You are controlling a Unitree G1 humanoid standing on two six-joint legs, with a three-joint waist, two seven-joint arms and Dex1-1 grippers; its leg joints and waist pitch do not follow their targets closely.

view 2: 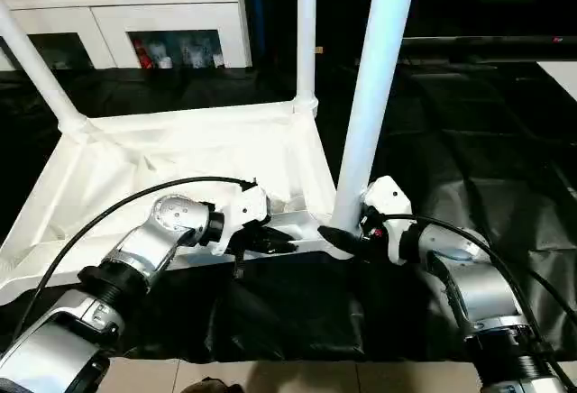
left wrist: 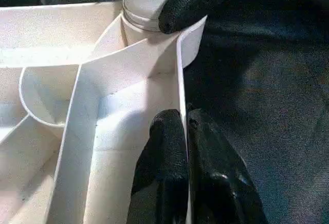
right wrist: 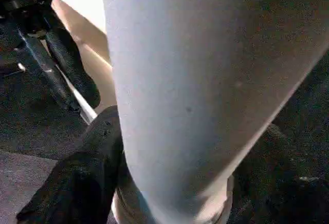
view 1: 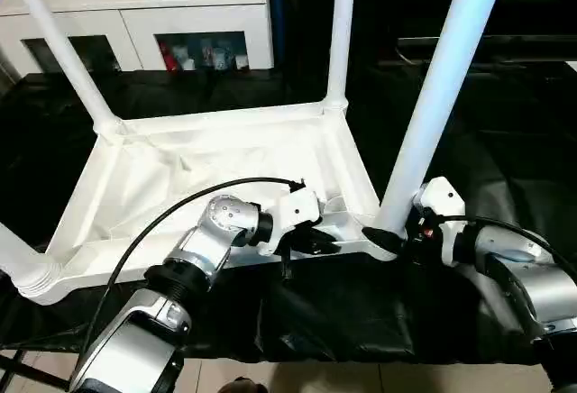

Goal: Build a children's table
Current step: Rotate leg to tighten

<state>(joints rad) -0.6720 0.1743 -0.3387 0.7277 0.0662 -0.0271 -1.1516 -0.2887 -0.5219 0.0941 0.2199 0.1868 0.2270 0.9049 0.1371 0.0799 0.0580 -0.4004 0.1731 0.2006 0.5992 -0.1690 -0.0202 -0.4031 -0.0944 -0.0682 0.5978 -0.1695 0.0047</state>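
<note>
At the near corner socket, the long tapered white plastic leg [view 1: 442, 86], straddled by the right gripper [view 1: 389, 235], should be twisted home squarely while the white rectangular tabletop's rim [left wrist: 181, 88] is pinched by the left gripper [left wrist: 186, 126].

The left arm [view 1: 194, 253] is reaching forward and inward, its gripper [view 1: 323, 242] pointing across toward the right, its 2 black fingers [left wrist: 164, 157] pressing together on a thin white rim. The right arm [view 1: 518, 271] is bending inward from the right, its gripper [view 1: 386, 242] pointing left, its 2 fingers [right wrist: 77, 183] sitting on either side of a white leg's base.
</note>
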